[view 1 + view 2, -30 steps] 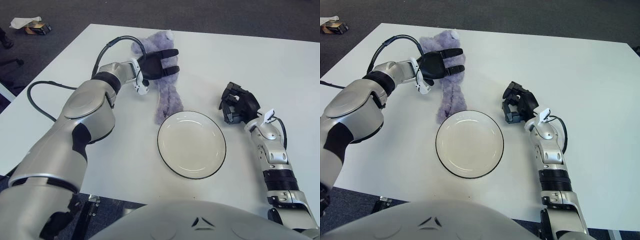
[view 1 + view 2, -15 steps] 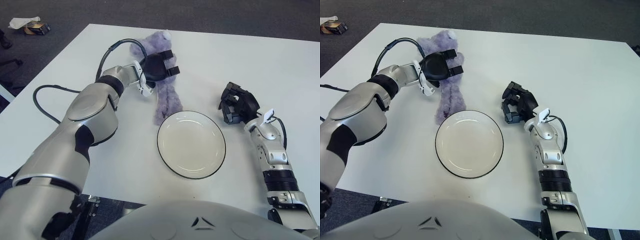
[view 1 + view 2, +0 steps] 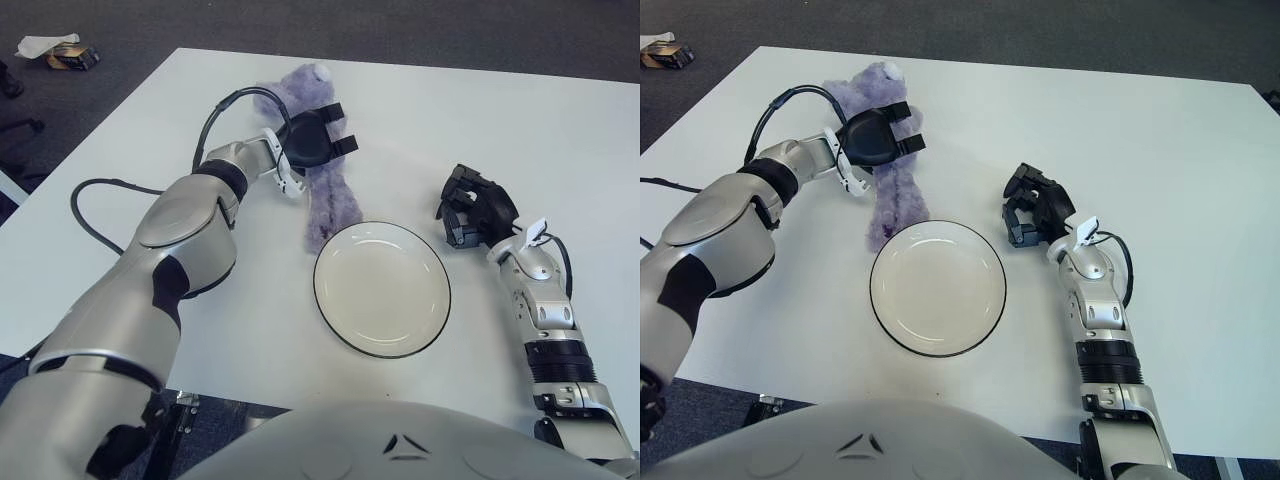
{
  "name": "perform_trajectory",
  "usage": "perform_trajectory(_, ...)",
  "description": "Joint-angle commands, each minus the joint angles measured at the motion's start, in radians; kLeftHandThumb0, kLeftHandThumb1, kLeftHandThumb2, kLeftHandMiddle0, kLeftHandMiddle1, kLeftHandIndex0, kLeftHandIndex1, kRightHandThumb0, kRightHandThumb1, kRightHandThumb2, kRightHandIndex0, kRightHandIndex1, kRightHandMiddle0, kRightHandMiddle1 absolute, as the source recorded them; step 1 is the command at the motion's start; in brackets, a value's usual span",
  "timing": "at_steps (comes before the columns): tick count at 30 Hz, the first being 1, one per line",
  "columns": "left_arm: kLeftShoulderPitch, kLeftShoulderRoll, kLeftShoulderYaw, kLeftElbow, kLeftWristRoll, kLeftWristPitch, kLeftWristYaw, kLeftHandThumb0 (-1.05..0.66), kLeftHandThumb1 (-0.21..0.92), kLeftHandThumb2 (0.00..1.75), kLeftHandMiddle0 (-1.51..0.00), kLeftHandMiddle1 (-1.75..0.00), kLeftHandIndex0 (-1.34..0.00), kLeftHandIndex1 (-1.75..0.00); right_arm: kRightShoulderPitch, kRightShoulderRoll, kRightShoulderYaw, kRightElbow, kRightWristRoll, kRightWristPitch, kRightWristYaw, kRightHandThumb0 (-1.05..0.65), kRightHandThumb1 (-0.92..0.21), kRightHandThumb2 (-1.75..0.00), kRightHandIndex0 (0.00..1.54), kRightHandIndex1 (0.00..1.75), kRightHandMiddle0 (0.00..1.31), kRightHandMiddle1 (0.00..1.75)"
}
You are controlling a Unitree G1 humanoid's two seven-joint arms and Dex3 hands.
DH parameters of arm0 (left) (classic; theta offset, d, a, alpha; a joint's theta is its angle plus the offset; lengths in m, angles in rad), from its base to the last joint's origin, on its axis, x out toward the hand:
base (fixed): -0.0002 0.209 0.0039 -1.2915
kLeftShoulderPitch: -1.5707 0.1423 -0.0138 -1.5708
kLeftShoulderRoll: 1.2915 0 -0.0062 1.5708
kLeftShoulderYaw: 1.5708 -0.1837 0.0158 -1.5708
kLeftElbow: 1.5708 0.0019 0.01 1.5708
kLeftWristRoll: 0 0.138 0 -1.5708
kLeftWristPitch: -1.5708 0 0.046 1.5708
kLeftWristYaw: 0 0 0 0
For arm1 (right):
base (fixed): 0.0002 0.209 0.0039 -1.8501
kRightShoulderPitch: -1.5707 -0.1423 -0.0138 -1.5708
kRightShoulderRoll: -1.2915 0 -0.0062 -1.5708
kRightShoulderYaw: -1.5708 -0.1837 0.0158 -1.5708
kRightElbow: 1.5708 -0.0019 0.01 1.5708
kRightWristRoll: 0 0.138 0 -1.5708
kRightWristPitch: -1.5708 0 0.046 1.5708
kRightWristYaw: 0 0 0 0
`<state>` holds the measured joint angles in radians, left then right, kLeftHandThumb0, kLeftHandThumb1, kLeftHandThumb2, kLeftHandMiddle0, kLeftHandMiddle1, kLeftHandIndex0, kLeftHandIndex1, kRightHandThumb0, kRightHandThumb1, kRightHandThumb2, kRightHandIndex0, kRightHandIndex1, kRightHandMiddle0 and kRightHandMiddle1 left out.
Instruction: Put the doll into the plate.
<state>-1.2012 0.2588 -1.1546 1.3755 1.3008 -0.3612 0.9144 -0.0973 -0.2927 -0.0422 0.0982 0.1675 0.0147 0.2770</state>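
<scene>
The left arm reaches forward and across the white table, elbow bent, forearm angled toward the far middle. Its black left hand sits on top of the purple doll, palm down, with the fingers closing around the doll's upper body. The hand is still closing on the doll. A black cable loops from the wrist back over the forearm.

The doll lies on the table, stretched lengthwise from far to near. Its head end points away from the robot and shows beyond the hand; its lower end runs down to the plate's far-left rim, touching it or just short of it, which cannot be told. The doll is outside the plate.

The plate, white with a dark rim, sits on the table near the robot's chest, just right of the doll's lower end. Nothing lies in it.

The right arm extends along the right side of the table, forearm straight and pointing forward. The right hand shows just right of the plate's far edge, apart from it, fingers curled in together and holding nothing.

On the dark floor beyond the table's far-left corner lies a small box with a scrap of white paper.
</scene>
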Motion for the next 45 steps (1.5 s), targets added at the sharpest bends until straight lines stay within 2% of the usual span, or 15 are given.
perform_trajectory(1,0.037,-0.003,-0.005,0.011,0.004,0.017,-0.002,0.0,0.14,1.4,-0.8,-1.34,-0.68,-1.75,0.07,0.013,0.036,0.042,-0.03,0.078,0.011,-0.01,-0.25,-1.4,0.55,1.75,0.54,1.74)
perform_trajectory(12,0.05,0.0,-0.026,0.016,0.02,0.065,0.004,0.0,0.1,1.43,-0.87,-1.32,-0.67,-1.75,0.075,0.014,0.036,0.031,-0.027,0.083,0.009,-0.01,-0.27,-1.39,0.54,1.75,0.52,1.74)
perform_trajectory(20,0.049,0.012,-0.018,0.012,0.008,0.066,0.045,0.0,0.09,1.48,-0.84,-1.45,-0.62,-1.75,0.077,0.014,0.037,0.023,-0.029,0.091,0.008,-0.01,-0.28,-1.37,0.53,1.75,0.51,1.74)
perform_trajectory(27,0.046,0.011,0.032,0.007,-0.041,0.033,0.028,0.0,0.1,1.51,-0.83,-1.54,-0.58,-1.75,0.074,0.012,0.037,0.026,-0.034,0.087,0.006,-0.01,-0.28,-1.37,0.53,1.75,0.52,1.74)
perform_trajectory(30,0.065,0.004,0.098,0.012,-0.11,0.021,-0.001,0.0,0.09,1.53,-0.83,-1.6,-0.57,-1.75,0.072,0.012,0.036,0.028,-0.032,0.088,0.008,-0.01,-0.27,-1.38,0.53,1.75,0.52,1.74)
perform_trajectory(34,0.099,-0.009,0.266,0.007,-0.281,-0.053,-0.04,0.0,0.08,1.56,-0.84,-1.62,-0.56,-1.75,0.07,0.009,0.035,0.029,-0.032,0.096,0.008,-0.01,-0.27,-1.38,0.53,1.75,0.52,1.74)
perform_trajectory(36,0.104,-0.011,0.291,0.004,-0.305,-0.066,-0.048,0.0,0.07,1.56,-0.84,-1.62,-0.56,-1.75,0.069,0.008,0.035,0.03,-0.032,0.098,0.009,-0.01,-0.27,-1.38,0.54,1.75,0.52,1.74)
perform_trajectory(42,0.113,-0.012,0.545,-0.018,-0.567,-0.213,-0.163,0.0,0.07,1.56,-0.85,-1.61,-0.56,-1.75,0.059,0.002,0.035,0.049,-0.035,0.103,0.013,-0.01,-0.26,-1.39,0.54,1.75,0.53,1.74)
perform_trajectory(45,0.102,-0.02,0.62,-0.033,-0.639,-0.23,-0.209,0.0,0.08,1.55,-0.85,-1.6,-0.56,-1.75,0.055,-0.001,0.035,0.057,-0.038,0.099,0.016,-0.01,-0.26,-1.39,0.54,1.75,0.53,1.74)
